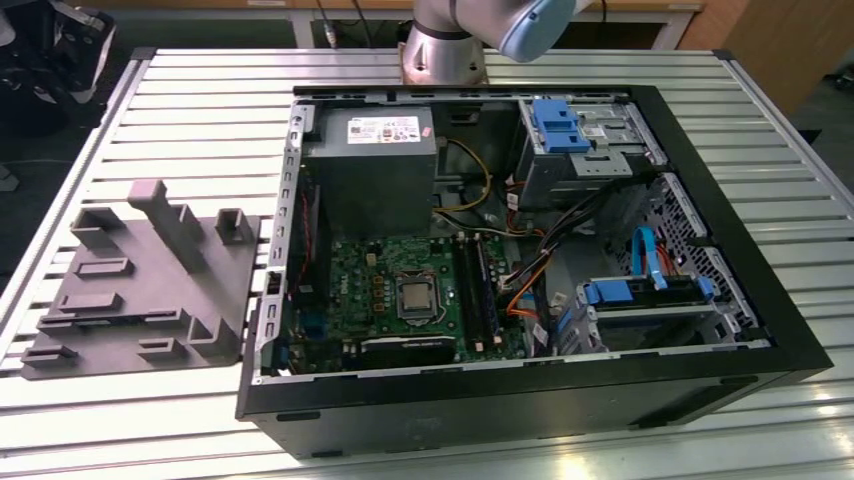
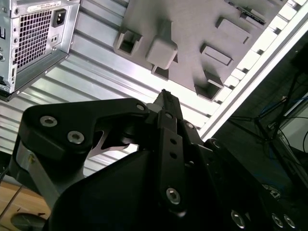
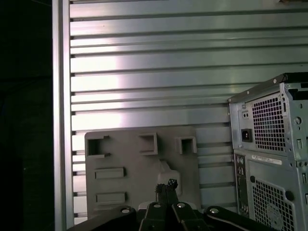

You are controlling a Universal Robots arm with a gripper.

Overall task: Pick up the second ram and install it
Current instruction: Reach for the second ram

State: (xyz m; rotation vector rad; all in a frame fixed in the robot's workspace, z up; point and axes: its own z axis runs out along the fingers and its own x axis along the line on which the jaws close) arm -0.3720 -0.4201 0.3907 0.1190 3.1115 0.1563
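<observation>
In both wrist views my gripper (image 3: 166,185) (image 2: 165,95) is shut, fingertips pressed together with nothing between them. It hangs high over the slatted table, above the grey holder block (image 3: 130,159) (image 2: 192,24), where one long slot holds a thin dark strip, likely the second ram. The open computer case (image 1: 534,250) lies on its side. On the green motherboard (image 1: 360,290), the memory slots (image 1: 478,285) right of the processor hold slim dark strips. One bluish strip (image 1: 490,305) looks like another ram standing in a slot; I cannot tell this for sure.
The arm's base (image 1: 447,45) stands at the table's far edge behind the case. The case's rear panel (image 3: 269,159) (image 2: 33,33) shows in both wrist views. Inside are a power supply (image 1: 374,160), blue drive clips (image 1: 561,125) and loose cables. The slatted table (image 1: 200,120) surrounds everything.
</observation>
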